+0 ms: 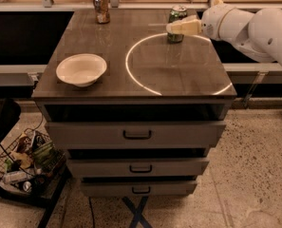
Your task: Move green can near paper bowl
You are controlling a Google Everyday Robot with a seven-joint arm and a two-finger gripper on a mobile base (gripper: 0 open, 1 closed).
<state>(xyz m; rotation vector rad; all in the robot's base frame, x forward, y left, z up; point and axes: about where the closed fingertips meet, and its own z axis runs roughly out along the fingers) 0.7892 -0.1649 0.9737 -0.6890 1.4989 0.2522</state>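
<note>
The green can stands upright at the back right of the dark tabletop, on the far arc of a bright ring of light. My gripper comes in from the right on a white arm; its cream fingers lie across the can's middle, in front of it. The paper bowl sits at the front left of the tabletop, well apart from the can.
A brownish-orange can stands at the back left of the top. The table is a cabinet with three drawers. A wire basket of clutter sits on the floor at the left. A counter runs behind.
</note>
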